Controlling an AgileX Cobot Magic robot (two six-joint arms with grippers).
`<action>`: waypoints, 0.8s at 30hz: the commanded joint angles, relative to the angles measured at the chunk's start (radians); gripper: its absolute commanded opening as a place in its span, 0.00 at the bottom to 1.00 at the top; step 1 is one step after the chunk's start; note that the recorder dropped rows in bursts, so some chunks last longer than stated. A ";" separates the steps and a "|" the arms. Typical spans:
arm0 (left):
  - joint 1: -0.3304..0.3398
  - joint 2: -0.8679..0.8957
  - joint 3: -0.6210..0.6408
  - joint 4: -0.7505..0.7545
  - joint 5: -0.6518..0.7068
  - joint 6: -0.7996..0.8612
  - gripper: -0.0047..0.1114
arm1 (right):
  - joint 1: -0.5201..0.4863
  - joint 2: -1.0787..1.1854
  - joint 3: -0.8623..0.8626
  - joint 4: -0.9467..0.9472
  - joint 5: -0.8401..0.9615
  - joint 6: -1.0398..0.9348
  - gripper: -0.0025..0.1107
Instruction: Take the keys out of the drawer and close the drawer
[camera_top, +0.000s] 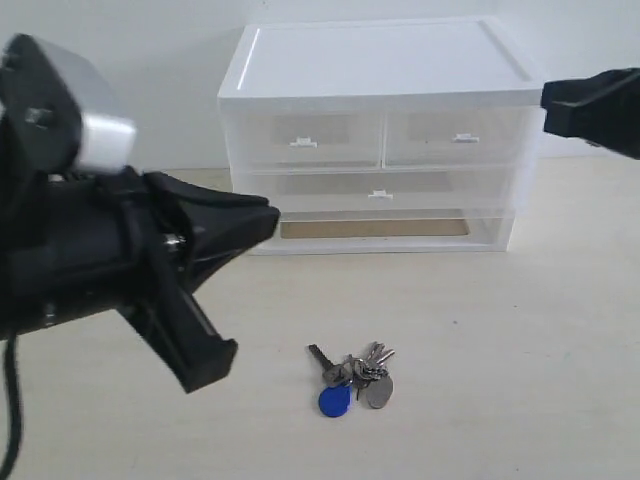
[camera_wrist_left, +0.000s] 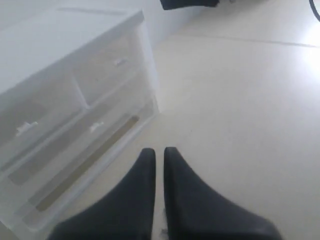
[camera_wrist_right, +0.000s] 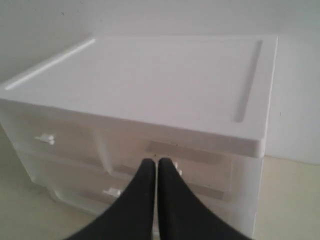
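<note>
The keys (camera_top: 355, 378), a silver bunch with a round blue tag and a grey tag, lie on the table in front of the cabinet, outside it. The drawer (camera_top: 379, 188) is the full-width translucent one with a small white tab; its front sits flush under the two upper drawers, and it also shows in the wrist views (camera_wrist_left: 96, 126) (camera_wrist_right: 112, 192). My left gripper (camera_top: 268, 218) (camera_wrist_left: 159, 151) hangs shut and empty above the table, left of the keys and pointing toward the cabinet. My right gripper (camera_top: 550, 103) (camera_wrist_right: 157, 162) is shut and empty, raised by the cabinet's upper right corner.
The white cabinet (camera_top: 380, 60) stands at the back against a pale wall, with two half-width upper drawers (camera_top: 303, 138) and a low bottom section showing a brown strip (camera_top: 375, 228). Beige tabletop (camera_top: 500, 350) spreads in front and to both sides.
</note>
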 joint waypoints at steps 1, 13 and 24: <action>-0.003 -0.190 0.055 -0.028 -0.015 -0.012 0.08 | 0.001 -0.211 0.080 -0.009 -0.012 0.019 0.02; -0.003 -0.771 0.262 -0.052 -0.023 -0.048 0.08 | 0.000 -1.001 0.389 0.014 0.275 0.109 0.02; -0.003 -0.891 0.348 -0.052 -0.062 -0.048 0.08 | 0.000 -1.285 0.501 0.012 0.399 0.182 0.02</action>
